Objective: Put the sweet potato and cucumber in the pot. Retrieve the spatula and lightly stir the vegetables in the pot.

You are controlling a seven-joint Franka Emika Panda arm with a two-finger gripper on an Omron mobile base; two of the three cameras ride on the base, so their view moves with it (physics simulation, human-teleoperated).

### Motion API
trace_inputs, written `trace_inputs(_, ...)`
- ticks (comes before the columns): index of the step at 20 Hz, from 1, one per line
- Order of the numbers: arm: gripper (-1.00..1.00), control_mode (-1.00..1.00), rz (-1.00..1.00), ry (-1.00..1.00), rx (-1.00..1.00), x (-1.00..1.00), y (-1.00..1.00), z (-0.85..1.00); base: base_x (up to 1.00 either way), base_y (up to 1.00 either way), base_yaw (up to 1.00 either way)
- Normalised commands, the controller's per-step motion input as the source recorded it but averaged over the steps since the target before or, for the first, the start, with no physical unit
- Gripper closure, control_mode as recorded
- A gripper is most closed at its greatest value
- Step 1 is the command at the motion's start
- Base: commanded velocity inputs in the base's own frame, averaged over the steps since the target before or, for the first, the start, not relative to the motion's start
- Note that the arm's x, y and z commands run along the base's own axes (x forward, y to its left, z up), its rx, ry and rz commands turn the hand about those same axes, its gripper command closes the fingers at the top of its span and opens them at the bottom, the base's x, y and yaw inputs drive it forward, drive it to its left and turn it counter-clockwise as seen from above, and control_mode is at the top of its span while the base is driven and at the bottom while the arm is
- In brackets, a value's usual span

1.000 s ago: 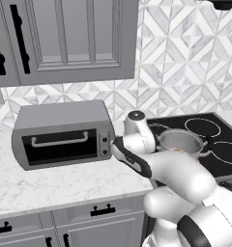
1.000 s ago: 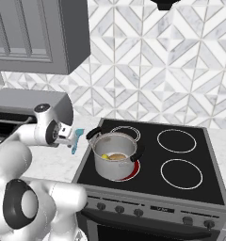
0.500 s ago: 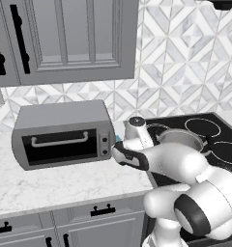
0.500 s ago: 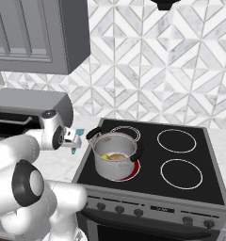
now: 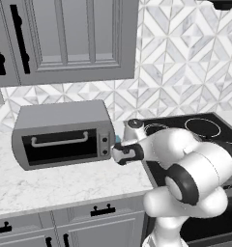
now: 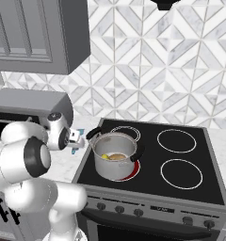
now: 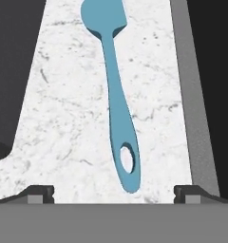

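The light-blue spatula (image 7: pixel 117 90) lies flat on the marble counter, head far from me and its holed handle end near my fingertips. My gripper (image 7: pixel 113 192) hovers over that handle end, open, one fingertip on each side and nothing held. In the right base view the gripper (image 6: pixel 78 140) hangs low just left of the steel pot (image 6: pixel 116 155) on the front left burner. Inside the pot lie the orange-brown sweet potato (image 6: pixel 117 156) and the yellow-green cucumber (image 6: pixel 105 156).
A grey toaster oven (image 5: pixel 60 132) stands on the counter left of the spatula's strip of marble (image 7: pixel 68 118). The black stove (image 6: pixel 181 160) borders that strip on the other side. Grey wall cabinets (image 5: pixel 65 38) hang overhead.
The gripper has moved slightly lower in the gap between toaster oven and stove. The jaws stay wide apart.
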Motion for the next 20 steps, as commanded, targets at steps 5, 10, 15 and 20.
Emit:
trace_inputs(5, -1.00, -1.00, 0.00, 0.00, 0.00, 0.39, 0.00, -0.25, 0.00, 0.00, 0.00)
trace_inputs(10, -1.00, -1.00, 0.00, 0.00, 0.00, 0.26, 0.00, -0.26, 0.00, 0.00, 0.00)
trace_inputs(15, -1.00, -1.00, 0.00, 0.03, 0.00, 0.21, 0.00, -0.30, 0.00, 0.00, 0.00)
trace_inputs(20, -1.00, -1.00, 0.00, 0.06, 0.00, 0.04, 0.00, -0.32, 0.00, 0.00, 0.00)
